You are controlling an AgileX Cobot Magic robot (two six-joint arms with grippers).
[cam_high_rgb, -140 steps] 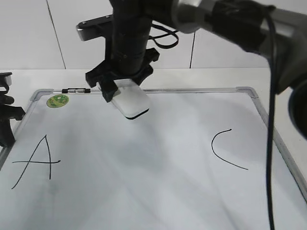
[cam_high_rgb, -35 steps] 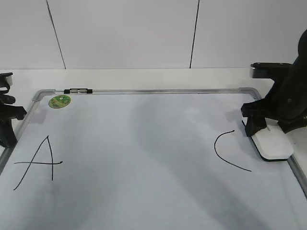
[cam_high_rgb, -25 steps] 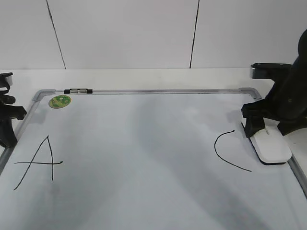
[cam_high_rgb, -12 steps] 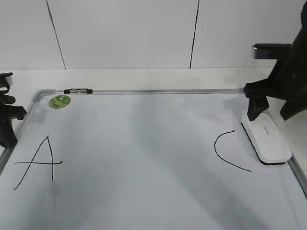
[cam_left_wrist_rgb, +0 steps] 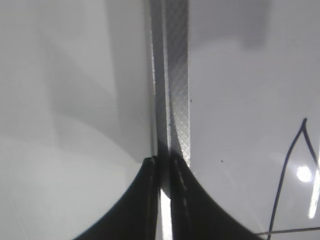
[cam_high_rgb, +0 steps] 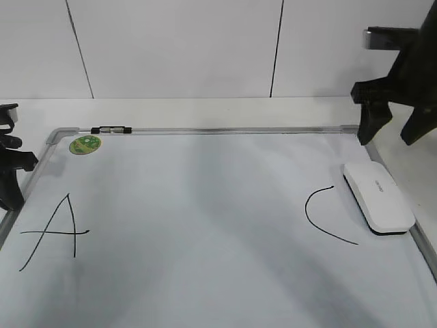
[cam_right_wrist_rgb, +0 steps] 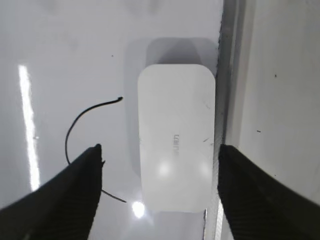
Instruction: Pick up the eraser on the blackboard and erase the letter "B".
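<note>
You are looking at a finished wipe: the right gripper (cam_high_rgb: pixel 395 131) has just let go of the eraser (cam_high_rgb: pixel 378 197) and is now rising clear above the blackboard's (cam_high_rgb: pixel 205 129) far right corner, its jaws standing wide apart with nothing between them. The eraser is lying flat on the board against the right frame edge, just beside the black "C" (cam_high_rgb: pixel 325 215). No "B" is showing between the "A" (cam_high_rgb: pixel 53 231) and the "C", so the letter appears gone. The left gripper (cam_left_wrist_rgb: pixel 164 165) is sitting closed and empty over the left frame edge. Little seems left but retracting the arm.
</note>
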